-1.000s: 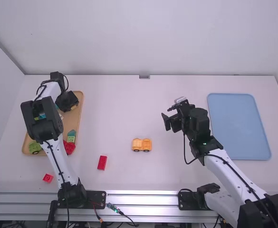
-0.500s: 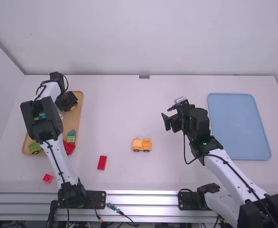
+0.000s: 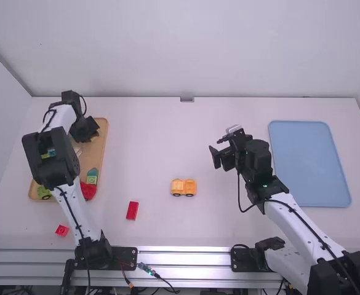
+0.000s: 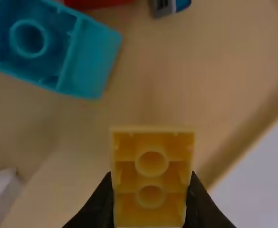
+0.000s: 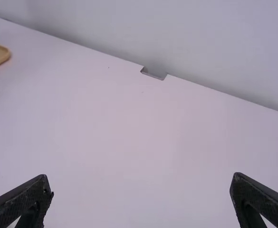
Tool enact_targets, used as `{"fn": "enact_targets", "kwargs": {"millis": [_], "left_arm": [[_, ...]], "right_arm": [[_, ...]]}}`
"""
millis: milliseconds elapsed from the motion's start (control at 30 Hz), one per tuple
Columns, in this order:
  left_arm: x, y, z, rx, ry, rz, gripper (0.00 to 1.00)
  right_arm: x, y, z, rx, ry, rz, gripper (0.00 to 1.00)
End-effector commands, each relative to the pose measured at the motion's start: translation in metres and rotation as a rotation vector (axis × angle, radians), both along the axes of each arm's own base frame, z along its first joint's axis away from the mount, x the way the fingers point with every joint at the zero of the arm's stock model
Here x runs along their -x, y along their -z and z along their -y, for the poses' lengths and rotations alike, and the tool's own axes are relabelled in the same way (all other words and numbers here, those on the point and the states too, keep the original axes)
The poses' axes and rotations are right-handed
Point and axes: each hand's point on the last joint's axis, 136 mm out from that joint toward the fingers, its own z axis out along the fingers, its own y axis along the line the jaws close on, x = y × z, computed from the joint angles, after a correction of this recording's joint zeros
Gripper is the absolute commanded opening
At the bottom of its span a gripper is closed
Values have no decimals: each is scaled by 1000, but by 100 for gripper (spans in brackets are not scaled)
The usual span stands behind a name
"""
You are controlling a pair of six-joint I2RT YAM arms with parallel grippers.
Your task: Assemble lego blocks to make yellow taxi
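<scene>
Fingers [image 4: 199, 206] of the left gripper [image 4: 150, 183] are clamped on the sides of a yellow brick [image 4: 150, 178], over the wooden tray [image 3: 100, 147]. Its hollow underside, two round tubes showing, faces the wrist camera; with the studs turned away, it would probably need flipping, or it won't click onto anything. A sideways pull made too low could snag the teal brick [image 4: 89, 57] close by and twist the hold.

The wheeled yellow taxi piece [image 3: 183, 187] sits upright on the desk [image 3: 167, 147], held by nothing, so an off-centre press could well make it roll or skid unless the other arm braces it. The right gripper [image 5: 141, 187], well apart from it, has its fingers spread wide with nothing between. A red brick [image 3: 132, 210] lies between tray and taxi piece, where a low carry might knock it
</scene>
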Motion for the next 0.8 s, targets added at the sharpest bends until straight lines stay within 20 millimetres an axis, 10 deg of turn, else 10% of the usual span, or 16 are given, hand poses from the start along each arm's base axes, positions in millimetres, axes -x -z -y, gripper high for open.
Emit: {"fn": "enact_targets", "kwargs": {"millis": [0, 233, 400, 567, 767], "left_arm": [[-3, -68, 5, -64, 26, 129, 2], [12, -139, 65, -108, 310, 355, 2], [54, -182, 185, 34, 885, 744, 2], [132, -196, 265, 159, 1281, 1081, 2], [177, -183, 311, 197, 1432, 1219, 2]], "right_arm": [[2, 1, -4, -11, -20, -8, 99], [5, -7, -17, -103, -68, -14, 99], [14, -15, -29, -194, -169, -35, 99], [35, -36, -48, -327, -442, -19, 99], [54, -55, -60, -505, -713, -50, 100]]}}
